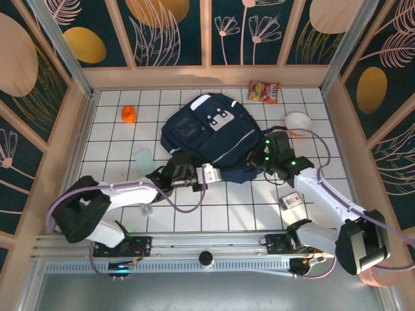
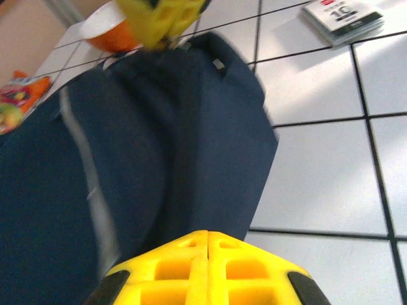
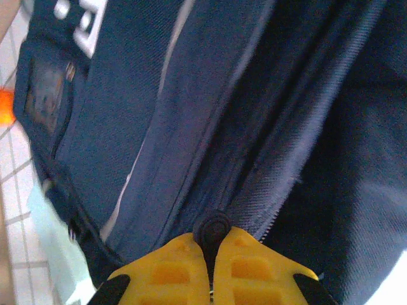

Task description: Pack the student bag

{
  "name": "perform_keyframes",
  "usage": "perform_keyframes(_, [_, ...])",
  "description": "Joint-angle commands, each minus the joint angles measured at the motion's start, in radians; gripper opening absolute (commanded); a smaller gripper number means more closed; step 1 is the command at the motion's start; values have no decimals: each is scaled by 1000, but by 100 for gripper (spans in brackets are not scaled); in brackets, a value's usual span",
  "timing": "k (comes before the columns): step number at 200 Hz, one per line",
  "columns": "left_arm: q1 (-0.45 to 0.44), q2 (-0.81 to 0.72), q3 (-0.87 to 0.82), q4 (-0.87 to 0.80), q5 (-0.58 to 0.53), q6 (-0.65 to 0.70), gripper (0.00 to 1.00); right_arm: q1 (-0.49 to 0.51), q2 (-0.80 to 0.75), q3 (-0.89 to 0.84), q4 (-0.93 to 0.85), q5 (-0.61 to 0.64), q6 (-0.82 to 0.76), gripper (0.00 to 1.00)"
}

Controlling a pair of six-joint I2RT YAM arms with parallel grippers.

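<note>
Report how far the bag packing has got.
Done: nothing visibly packed. In hand: right tool is shut on a zip pull of the student bag; left tool is shut at its near edge. Left: snack packet, bowl, orange object and small box lie outside it.

Left of student bag point(image 1: 214, 133): orange ball point(image 1: 128, 114), pale sheet point(image 1: 143, 157). Right: bowl point(image 1: 297, 122). Behind-right: snack packet point(image 1: 264, 91). Near edge: left arm point(image 1: 130, 191), right arm point(image 1: 318, 188) crowd in. Behind-left tiles open.

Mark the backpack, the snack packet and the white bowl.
backpack point(image 1: 217, 139): top view, middle of its front panel.
snack packet point(image 1: 264, 91): top view, centre of the wrapper.
white bowl point(image 1: 297, 120): top view, bare inside of the bowl.
</note>
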Motion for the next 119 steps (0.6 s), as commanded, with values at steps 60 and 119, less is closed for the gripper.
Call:
perform_keyframes(60, [72, -86, 35, -142, 185, 43, 46, 78, -36, 20, 107, -34, -5, 0])
perform_keyframes(119, [-50, 92, 189, -101, 82, -84, 59, 280, -41, 61, 121, 83, 106, 0])
